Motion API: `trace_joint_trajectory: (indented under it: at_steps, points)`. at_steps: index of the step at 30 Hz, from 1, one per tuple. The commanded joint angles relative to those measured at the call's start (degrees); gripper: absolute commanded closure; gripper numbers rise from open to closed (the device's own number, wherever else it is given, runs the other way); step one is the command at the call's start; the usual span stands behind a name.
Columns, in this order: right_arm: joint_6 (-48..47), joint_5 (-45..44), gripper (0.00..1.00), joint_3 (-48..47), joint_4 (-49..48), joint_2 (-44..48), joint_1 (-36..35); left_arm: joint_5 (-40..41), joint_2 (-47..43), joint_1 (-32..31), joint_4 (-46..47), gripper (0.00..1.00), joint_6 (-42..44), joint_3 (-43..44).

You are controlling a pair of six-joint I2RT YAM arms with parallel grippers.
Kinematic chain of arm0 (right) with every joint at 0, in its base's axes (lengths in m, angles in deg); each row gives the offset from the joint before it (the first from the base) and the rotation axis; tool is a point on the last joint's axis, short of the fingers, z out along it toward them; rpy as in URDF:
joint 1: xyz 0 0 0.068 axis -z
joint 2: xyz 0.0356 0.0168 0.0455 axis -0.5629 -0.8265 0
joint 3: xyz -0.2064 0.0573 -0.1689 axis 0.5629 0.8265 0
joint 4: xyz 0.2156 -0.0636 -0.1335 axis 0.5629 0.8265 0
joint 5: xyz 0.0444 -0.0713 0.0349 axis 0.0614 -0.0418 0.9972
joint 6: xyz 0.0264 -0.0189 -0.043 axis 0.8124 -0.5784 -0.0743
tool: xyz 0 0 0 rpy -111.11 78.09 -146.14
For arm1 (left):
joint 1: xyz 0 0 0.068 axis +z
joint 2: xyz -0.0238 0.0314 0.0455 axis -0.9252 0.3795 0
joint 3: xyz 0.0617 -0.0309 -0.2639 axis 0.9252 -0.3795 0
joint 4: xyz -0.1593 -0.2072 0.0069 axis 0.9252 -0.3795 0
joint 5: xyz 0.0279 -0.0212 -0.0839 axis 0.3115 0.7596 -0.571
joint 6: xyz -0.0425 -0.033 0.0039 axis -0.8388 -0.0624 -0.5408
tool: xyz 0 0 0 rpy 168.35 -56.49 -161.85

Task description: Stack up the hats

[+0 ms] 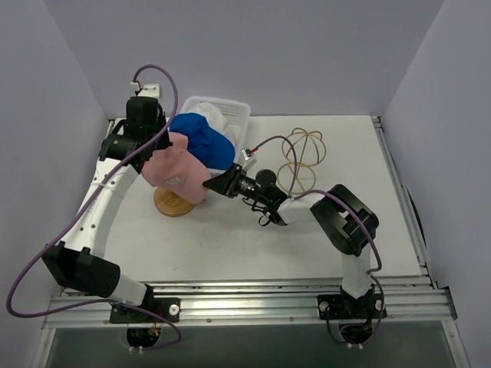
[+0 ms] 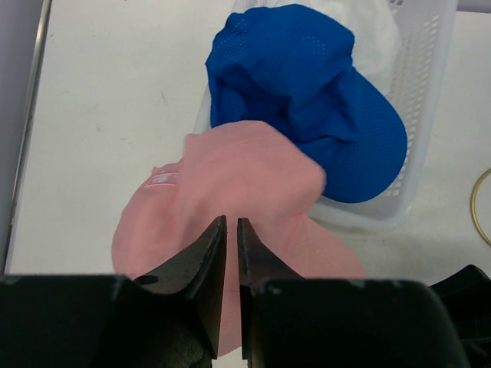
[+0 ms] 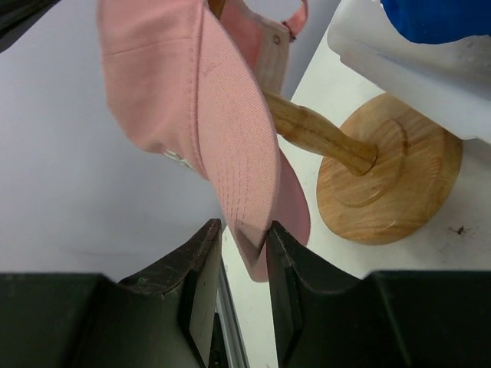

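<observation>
A pink cap sits on a wooden stand, its brim pointing toward the right arm. My left gripper hovers over the cap's crown, jaws a narrow slit apart and nothing pinched between them. My right gripper is open around the brim's edge, which rests against one finger only. In the top view it is at the brim tip. A royal blue cap lies half over the basket rim, touching the pink cap. An off-white hat lies in the basket beneath it.
A white mesh basket stands at the back against the wall. A gold wire dome frame lies right of the right wrist. The stand's round wooden base rests on the table beside the basket. Metal rails run along the table's edges.
</observation>
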Motion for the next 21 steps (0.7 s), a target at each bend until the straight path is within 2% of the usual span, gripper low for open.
trace_joint_trajectory:
  at_steps: [1,9,11,15,21]
  points:
    - [-2.26,-1.34,0.73,-0.47,-13.04,3.42,-0.04,-5.32,1.18,0.19,6.31,0.80,1.46,2.09]
    - [-2.96,-2.74,0.69,-1.61,-10.84,5.08,-0.04,-3.83,6.45,0.28,5.08,0.78,1.99,4.73]
    - [-3.58,-3.80,0.72,-2.31,-7.61,5.79,0.05,-4.01,6.90,0.36,5.08,0.75,1.81,4.82]
    - [-4.37,-7.23,0.84,-3.63,-2.05,7.46,0.58,-3.04,7.34,0.45,3.68,0.68,1.81,5.61]
    - [-1.92,-9.26,0.91,-4.16,1.91,6.59,1.63,-3.91,6.98,0.63,4.38,0.63,2.95,5.08]
